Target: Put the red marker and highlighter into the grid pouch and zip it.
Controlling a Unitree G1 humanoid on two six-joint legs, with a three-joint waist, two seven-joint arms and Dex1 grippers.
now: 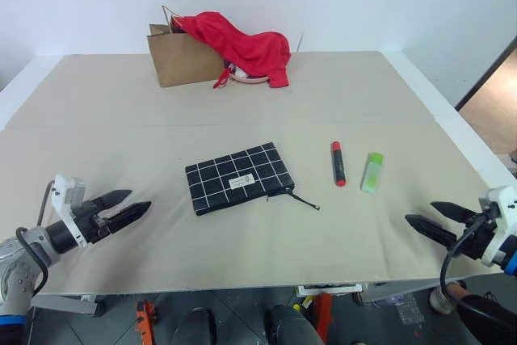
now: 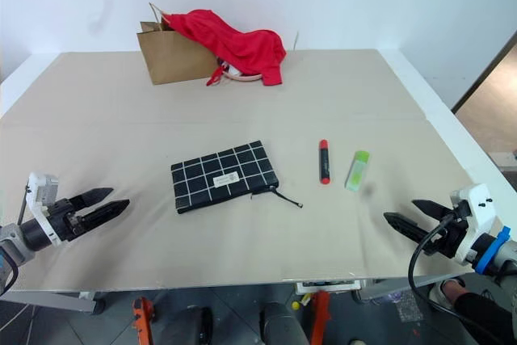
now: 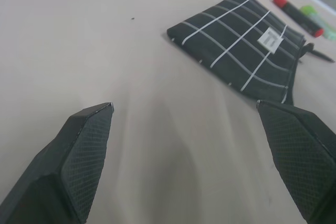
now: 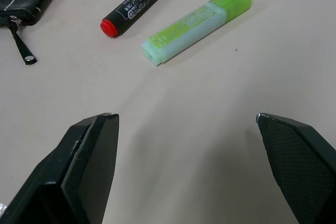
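The grid pouch point(image 1: 238, 177) is a flat rectangle of black fabric crossed by thin white lines, with a small white label sewn on its face and a black pull cord point(image 1: 304, 199) trailing from its zipper corner. It lies near the middle of the bench point(image 1: 121, 103), slightly skewed. To its right, well apart from it, the red marker point(image 1: 338, 163) rests on the surface: a short round barrel, black in the middle with printed lettering, red at both ends. Just beside it, not touching, the highlighter point(image 1: 371, 172) lies flat, a stubby, flat-sided pen of light-green plastic with a paler translucent section.

The left gripper point(image 1: 125, 207) hovers above the near left part of the bench with its two black, finely textured fingers point(image 3: 79, 156) spread wide and nothing between them. The right gripper point(image 1: 440, 222) hovers at the near right, likewise spread wide and empty, aimed toward the two pens.

The bench is covered in a smooth, matte beige sheet with faint creases and a white border at its edges. At the far side a brown paper bag point(image 1: 182, 58) lies with a red cloth point(image 1: 246, 46) draped over it. A plain white wall rises behind.
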